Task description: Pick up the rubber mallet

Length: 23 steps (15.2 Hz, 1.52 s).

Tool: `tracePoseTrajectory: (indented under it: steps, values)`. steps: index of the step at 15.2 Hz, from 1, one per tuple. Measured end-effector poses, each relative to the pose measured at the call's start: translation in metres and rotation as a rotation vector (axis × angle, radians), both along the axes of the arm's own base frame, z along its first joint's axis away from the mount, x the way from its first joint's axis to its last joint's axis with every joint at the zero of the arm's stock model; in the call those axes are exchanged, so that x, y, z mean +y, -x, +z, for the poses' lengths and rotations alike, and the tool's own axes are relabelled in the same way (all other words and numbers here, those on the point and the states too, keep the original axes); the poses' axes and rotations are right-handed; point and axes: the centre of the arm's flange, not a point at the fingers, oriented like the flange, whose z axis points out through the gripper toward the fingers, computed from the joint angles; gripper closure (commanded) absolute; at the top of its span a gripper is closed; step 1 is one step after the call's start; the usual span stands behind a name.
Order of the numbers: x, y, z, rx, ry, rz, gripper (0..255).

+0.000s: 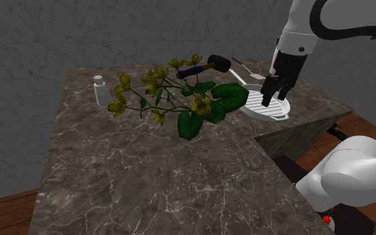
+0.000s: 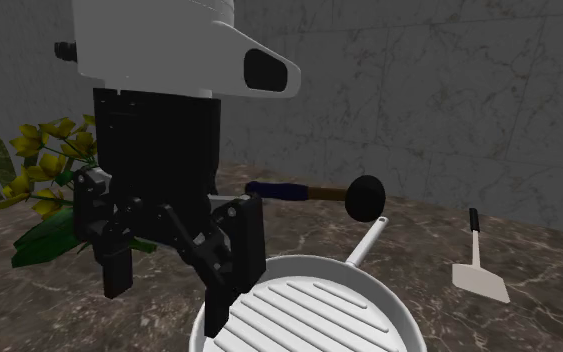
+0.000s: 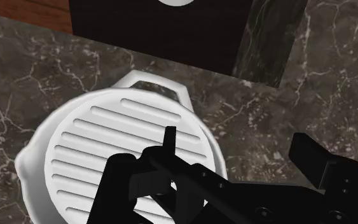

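Observation:
The mallet (image 1: 210,65) lies on the dark marble counter near its back edge, with a black round head (image 2: 366,196) and a blue and brown handle (image 2: 287,189). My black gripper (image 1: 275,93) hangs open over a white ribbed grill pan (image 1: 268,105), to the shoulder view's right of the mallet and apart from it. In the second exterior view the gripper (image 2: 174,270) stands in front of the mallet, fingers spread, nothing between them. The wrist view has the gripper (image 3: 228,184) just above the pan (image 3: 75,137).
A plant with yellow flowers and green leaves (image 1: 179,97) spreads beside the mallet's handle. A white spatula (image 2: 481,275) lies past the pan, and a white shaker (image 1: 100,90) stands at the counter's far left. The counter (image 1: 153,180) drops off at a notch near the stand.

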Motion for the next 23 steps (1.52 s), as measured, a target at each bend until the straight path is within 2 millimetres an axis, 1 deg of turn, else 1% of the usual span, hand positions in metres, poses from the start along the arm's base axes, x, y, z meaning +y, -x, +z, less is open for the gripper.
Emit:
tracePoseTrajectory:
  steps: [1, 2, 4, 8, 9, 11, 16, 18, 21, 22, 23]
  values:
    - [0.000, 0.000, 0.000, 0.000, 0.000, 0.000, 0]
    - [-0.003, -0.005, 0.000, -0.001, 0.001, 0.001, 0]
    - [-0.010, -0.023, -0.002, -0.004, 0.005, 0.002, 0]
    - [-0.030, -0.069, -0.005, -0.013, 0.016, 0.006, 0]
    - [-0.039, -0.081, -0.004, -0.016, 0.019, 0.007, 0]
    - [-0.047, -0.101, -0.007, -0.021, 0.024, 0.010, 0]
    - [-0.070, -0.161, -0.009, -0.032, 0.037, 0.015, 0]
    - [-0.083, -0.184, -0.011, -0.037, 0.043, 0.018, 0]
    - [-0.097, -0.222, -0.010, -0.044, 0.051, 0.021, 0]
    - [-0.103, -0.232, -0.010, -0.046, 0.054, 0.022, 0]
    - [-0.105, -0.242, -0.011, -0.048, 0.057, 0.023, 0]
